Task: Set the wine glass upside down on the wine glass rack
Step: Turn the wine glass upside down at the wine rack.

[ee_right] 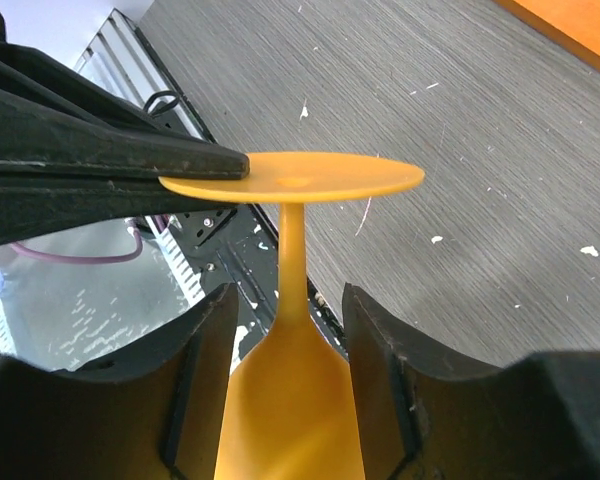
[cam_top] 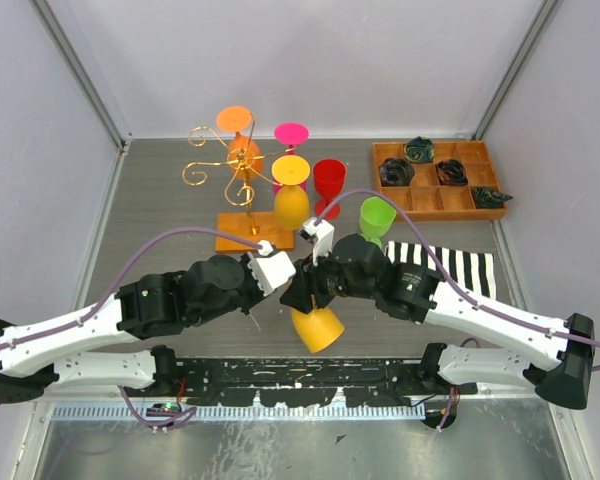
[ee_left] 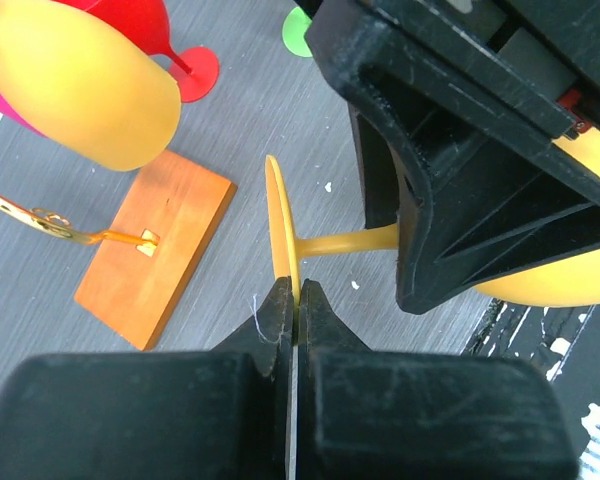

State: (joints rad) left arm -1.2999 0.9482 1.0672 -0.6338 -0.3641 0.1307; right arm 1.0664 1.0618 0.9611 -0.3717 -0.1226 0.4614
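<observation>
Half done at best: aloft, not racked. Left gripper [ee_left: 295, 300] pinched tight on foot rim of wine glass [cam_top: 317, 328], which hangs on near side of wine glass rack [cam_top: 238, 242], apart from it. Right gripper [ee_right: 285, 300] straddles stem, jaws half-wide; real grip cannot tell. Remaining — hang on rack.

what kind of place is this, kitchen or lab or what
Probably a robot test cell, not a kitchen: white panels with metal rails box in a grey table, the left arm and right arm are bolted at its near edge, and a red glass stands by the wine glass rack.
</observation>
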